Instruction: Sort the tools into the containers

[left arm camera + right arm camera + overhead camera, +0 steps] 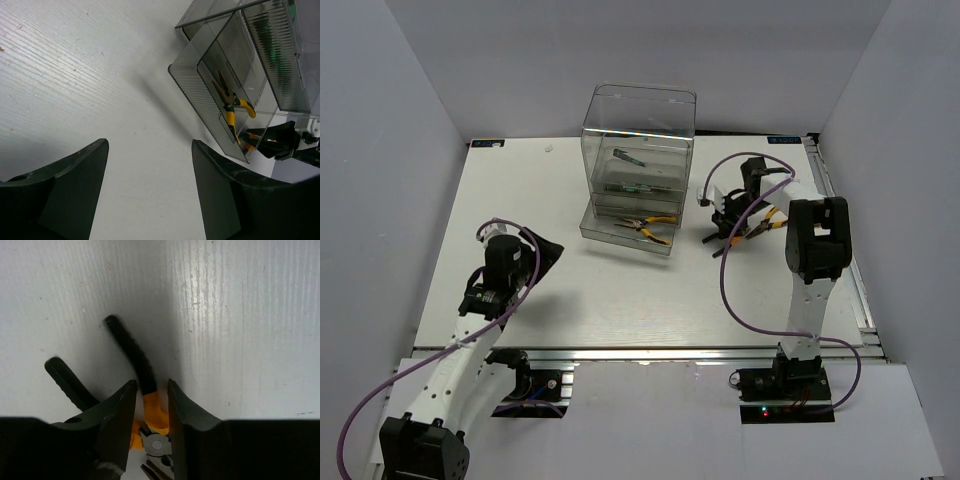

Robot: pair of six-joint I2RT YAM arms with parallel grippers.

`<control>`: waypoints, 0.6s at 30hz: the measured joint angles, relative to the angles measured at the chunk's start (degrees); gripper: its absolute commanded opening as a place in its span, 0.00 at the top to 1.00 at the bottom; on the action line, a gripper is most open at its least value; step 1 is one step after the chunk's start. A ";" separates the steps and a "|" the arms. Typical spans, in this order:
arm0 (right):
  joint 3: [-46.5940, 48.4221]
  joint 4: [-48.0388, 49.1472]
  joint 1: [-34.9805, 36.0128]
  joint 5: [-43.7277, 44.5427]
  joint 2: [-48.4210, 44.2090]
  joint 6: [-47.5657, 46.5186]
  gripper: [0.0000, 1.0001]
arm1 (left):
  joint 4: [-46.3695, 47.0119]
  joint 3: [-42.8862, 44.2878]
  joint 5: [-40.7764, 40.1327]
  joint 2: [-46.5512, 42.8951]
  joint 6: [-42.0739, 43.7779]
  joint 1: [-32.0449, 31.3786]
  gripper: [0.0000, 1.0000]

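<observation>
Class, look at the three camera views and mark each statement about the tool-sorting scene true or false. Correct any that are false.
1. The lowest drawer of the clear cabinet is pulled out. True.
2. That drawer is empty. False: orange-handled pliers lie in it.
3. The left claw holds a screwdriver. False: it is open with nothing between its fingers, over the bare table.
4. The right claw has its fingers either side of one handle of a second pliers. True.
</observation>
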 measured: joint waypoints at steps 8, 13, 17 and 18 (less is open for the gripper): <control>-1.97 2.64 0.28 1.05 -1.33 -1.42 1.00 | 0.00 0.00 0.00 -0.72 0.13 0.00 0.22; -6.75 1.36 0.26 0.57 -5.46 -4.09 1.00 | 0.00 0.00 -0.02 -1.55 0.11 0.00 0.22; -10.03 -3.45 0.24 -1.66 -12.85 -7.87 1.00 | 0.00 -0.04 -0.02 -1.64 0.07 0.00 0.22; -10.10 -4.85 0.24 -2.64 -15.06 -9.07 1.00 | 0.00 -0.09 -0.02 -1.64 0.02 0.00 0.22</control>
